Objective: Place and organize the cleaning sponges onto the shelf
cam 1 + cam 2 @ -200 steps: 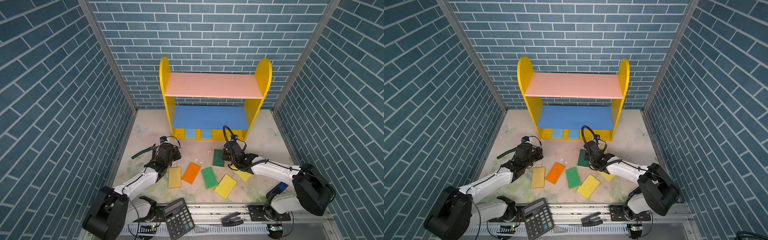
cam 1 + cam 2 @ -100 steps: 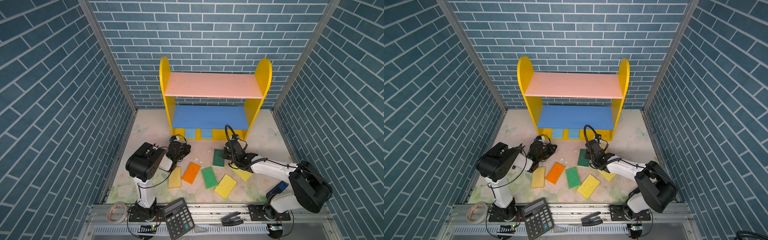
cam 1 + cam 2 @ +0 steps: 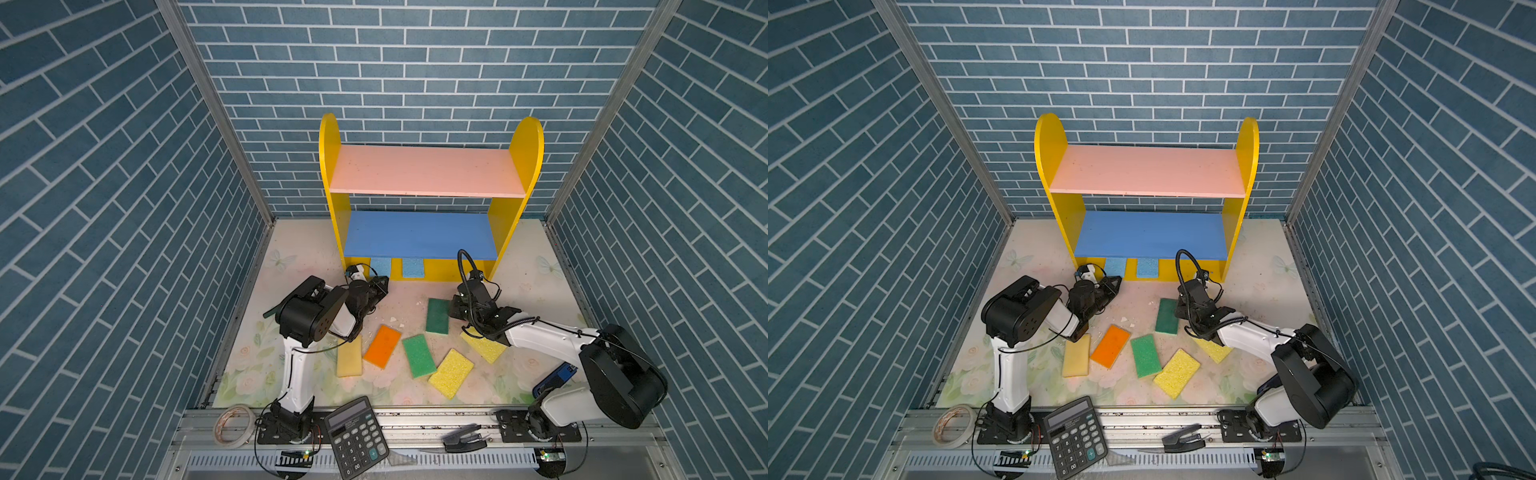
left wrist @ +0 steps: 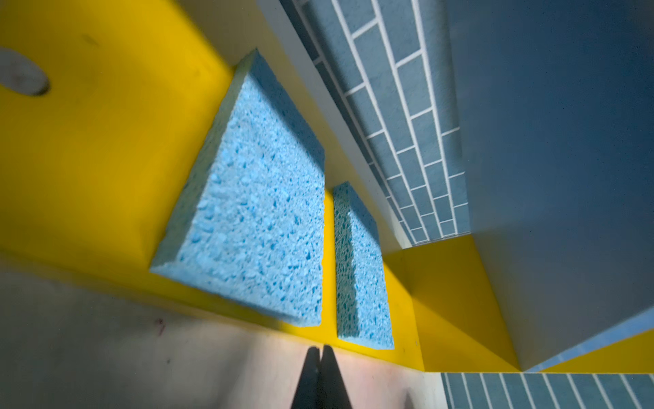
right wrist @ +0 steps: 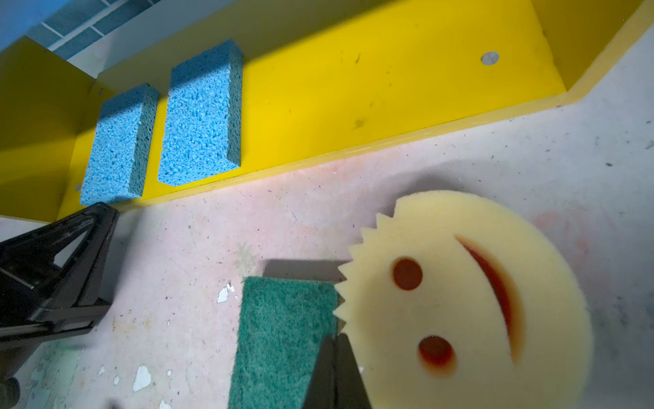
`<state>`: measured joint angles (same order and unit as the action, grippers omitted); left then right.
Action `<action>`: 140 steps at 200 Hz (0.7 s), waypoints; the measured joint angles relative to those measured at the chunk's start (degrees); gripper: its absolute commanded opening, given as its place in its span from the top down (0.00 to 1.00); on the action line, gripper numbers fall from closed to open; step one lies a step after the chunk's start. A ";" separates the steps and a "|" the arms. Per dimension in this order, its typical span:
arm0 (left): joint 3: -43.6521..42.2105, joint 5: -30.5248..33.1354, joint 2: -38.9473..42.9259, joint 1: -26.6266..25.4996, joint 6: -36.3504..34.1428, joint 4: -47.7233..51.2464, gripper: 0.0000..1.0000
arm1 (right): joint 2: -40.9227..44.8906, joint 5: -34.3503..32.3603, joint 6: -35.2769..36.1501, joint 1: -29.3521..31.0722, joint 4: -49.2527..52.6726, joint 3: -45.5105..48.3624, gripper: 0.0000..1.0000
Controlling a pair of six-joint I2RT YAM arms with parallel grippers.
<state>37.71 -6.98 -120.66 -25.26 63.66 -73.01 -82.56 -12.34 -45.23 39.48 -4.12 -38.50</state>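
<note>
Blue sponges (image 3: 381, 267) half under blue board (image 3: 419, 235)

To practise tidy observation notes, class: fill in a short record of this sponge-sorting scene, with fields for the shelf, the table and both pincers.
Shelf base: two blue sponges, side by side
Pink board and blue board: bare
Table: cream sponge, orange sponge, green sponge, dark green sponge, two yellow sponges, smiley sponge
Left pincer: shut, empty, facing the blue sponges
Right pincer: shut, where dark green sponge meets smiley sponge
Front rail: calculator, tape roll
</note>
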 measured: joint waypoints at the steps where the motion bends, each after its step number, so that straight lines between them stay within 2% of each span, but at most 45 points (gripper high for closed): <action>1: 0.00 0.02 -0.07 0.00 0.07 -0.22 1.00 | -0.02 0.02 0.00 -0.02 0.00 0.00 1.00; 27: 0.11 0.92 -2.14 0.00 1.81 -4.81 1.00 | -0.13 0.46 0.00 -0.15 -0.04 0.00 1.00; 61: 0.74 1.38 -2.73 -0.02 2.49 -5.46 1.00 | -0.13 0.57 0.00 -0.24 -0.04 0.00 1.00; 140: -0.24 1.81 2.80 -0.07 2.54 6.05 1.00 | -1.64 1.25 -0.02 -0.24 -0.96 0.00 1.00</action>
<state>37.47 -5.17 -117.86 -25.32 66.19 -66.96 -84.20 -11.09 -45.25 39.24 -5.08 -38.50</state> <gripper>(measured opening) 0.042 0.042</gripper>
